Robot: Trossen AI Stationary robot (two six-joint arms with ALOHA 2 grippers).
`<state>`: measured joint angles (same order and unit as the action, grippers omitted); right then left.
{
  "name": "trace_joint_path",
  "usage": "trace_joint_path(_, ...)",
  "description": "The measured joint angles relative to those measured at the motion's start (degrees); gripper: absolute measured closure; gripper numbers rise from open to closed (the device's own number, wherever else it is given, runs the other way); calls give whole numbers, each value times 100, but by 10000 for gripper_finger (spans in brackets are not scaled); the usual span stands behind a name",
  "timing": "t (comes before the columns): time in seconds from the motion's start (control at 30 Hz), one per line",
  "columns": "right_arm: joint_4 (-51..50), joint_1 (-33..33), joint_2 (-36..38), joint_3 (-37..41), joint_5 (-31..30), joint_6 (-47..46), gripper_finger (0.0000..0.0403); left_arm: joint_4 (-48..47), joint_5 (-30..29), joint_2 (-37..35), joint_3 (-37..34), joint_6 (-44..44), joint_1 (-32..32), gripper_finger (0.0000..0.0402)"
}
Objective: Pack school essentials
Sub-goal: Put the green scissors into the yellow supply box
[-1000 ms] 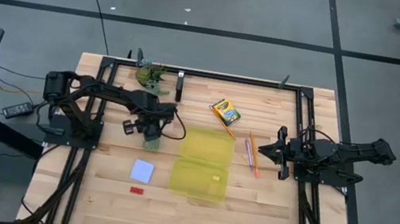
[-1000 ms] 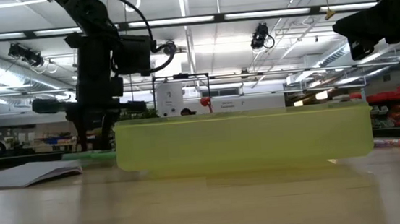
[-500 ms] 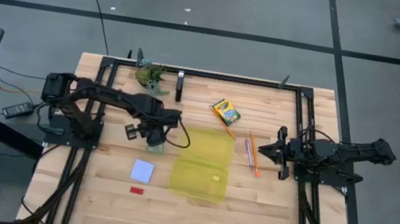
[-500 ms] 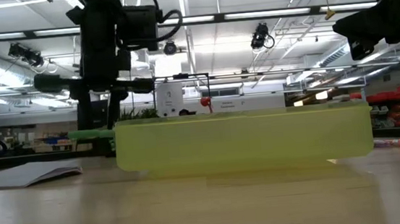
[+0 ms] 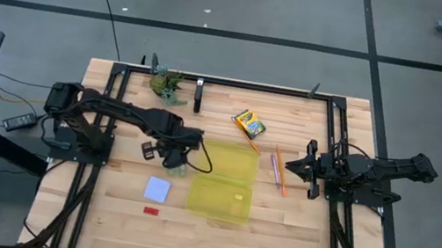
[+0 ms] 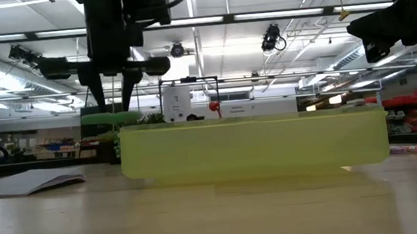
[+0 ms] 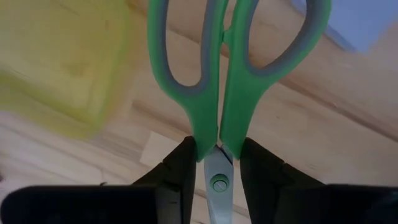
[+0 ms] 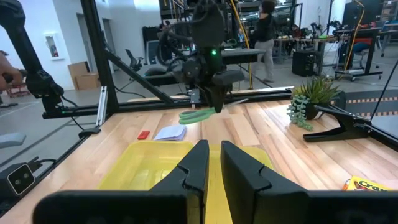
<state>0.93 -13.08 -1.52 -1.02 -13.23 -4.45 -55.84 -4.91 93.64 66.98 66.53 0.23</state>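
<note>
My left gripper is shut on the green-handled scissors, just off the left edge of the open yellow case. In the low view the scissors hang level above the table. My right gripper waits slightly open at the case's right side, beside the orange pencil and purple pen. The crayon box lies beyond the case. The pale blue note pad and red eraser lie flat near the left front. My left gripper pinches the scissors between its two fingers at the base of the green handles, just by the pivot screw. The fingers come from above, pointing down, across the scissors. The scissors are lifted clear and lie about level, handle loops sticking out toward the near side.
A leafy green clump and a black clamp stand at the far edge. A black frame runs along the table's far side and both flanks. Bare wood shows in front of the case.
My left gripper has risen and moved toward the table's right, closer to the yellow case. It stayed shut on the scissors, which went from table level to lifted clear, above the height of the case's wall.
</note>
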Motion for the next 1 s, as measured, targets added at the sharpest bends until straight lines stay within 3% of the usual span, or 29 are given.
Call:
trace_joint_path(0.43, 0, 2, 0, 0, 0, -2, 352, 158, 0, 176, 698, -145, -268, 300)
trace_joint_path(1.0, -7, 2, 0, 0, 0, 0, 352, -421, 2, 1840, 2977, -128, -561, 296)
